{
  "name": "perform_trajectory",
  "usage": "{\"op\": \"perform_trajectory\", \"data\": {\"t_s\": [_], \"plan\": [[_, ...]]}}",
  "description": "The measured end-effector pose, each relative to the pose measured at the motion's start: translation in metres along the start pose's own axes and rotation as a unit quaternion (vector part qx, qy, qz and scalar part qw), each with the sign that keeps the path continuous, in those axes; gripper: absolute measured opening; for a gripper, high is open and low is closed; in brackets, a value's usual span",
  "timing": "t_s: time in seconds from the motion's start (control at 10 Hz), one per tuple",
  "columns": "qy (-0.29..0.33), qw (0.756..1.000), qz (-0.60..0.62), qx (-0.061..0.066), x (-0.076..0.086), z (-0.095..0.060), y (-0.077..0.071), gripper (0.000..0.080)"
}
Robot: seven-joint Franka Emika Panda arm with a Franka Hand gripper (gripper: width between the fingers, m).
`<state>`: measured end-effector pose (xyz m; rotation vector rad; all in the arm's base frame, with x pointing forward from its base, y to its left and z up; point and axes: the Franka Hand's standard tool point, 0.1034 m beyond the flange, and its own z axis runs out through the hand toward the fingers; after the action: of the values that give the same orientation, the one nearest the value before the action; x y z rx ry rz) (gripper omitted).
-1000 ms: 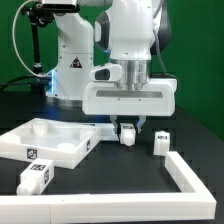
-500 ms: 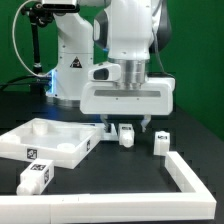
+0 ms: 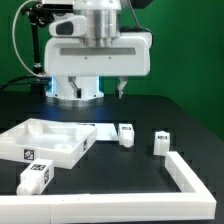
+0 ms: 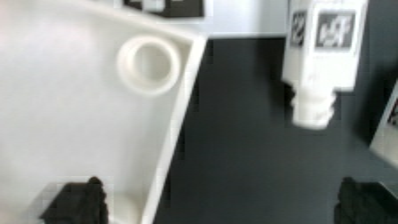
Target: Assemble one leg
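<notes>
My gripper (image 3: 88, 92) hangs open and empty, high above the table, and holds nothing. In the wrist view its dark fingertips (image 4: 75, 203) stand wide apart, the left one over the white panel and the right one over bare black table, with the gripper's middle (image 4: 224, 205) over nothing. A small white leg (image 3: 126, 134) with a tag stands on the table below and to the exterior view's right of the gripper. It also shows in the wrist view (image 4: 320, 60), lying beside the panel. A second leg (image 3: 161, 141) stands near it. A third leg (image 3: 36, 177) lies at the front left.
The wide flat white panel (image 3: 45, 143) with round corner sockets lies at the exterior view's left; one socket (image 4: 150, 63) shows in the wrist view. A white angled rail (image 3: 185, 175) borders the front right. The robot's base (image 3: 75, 85) stands behind.
The gripper has risen from just above the middle leg and shifted to the exterior view's left. The leg stays on the table where it was.
</notes>
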<state>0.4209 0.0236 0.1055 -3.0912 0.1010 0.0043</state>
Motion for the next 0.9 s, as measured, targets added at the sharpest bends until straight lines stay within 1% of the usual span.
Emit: {"op": "perform_trajectory", "data": {"t_s": [0.3, 0.4, 0.5, 0.6, 0.7, 0.8, 0.9], "plan": [[-0.001, 1.000, -0.001, 0.000, 0.000, 0.001, 0.000, 0.0649], [-0.003, 1.000, -0.003, 0.000, 0.000, 0.003, 0.003, 0.0649], [-0.012, 1.000, -0.008, 0.007, 0.005, 0.006, 0.025, 0.0649], [-0.017, 1.000, 0.002, 0.011, 0.008, 0.003, 0.052, 0.0649], [-0.018, 1.000, 0.012, 0.014, 0.006, 0.005, 0.076, 0.0649], [-0.020, 1.000, -0.012, 0.016, 0.004, 0.010, 0.099, 0.0649], [-0.020, 0.999, -0.021, 0.020, 0.007, 0.016, 0.117, 0.0649]]}}
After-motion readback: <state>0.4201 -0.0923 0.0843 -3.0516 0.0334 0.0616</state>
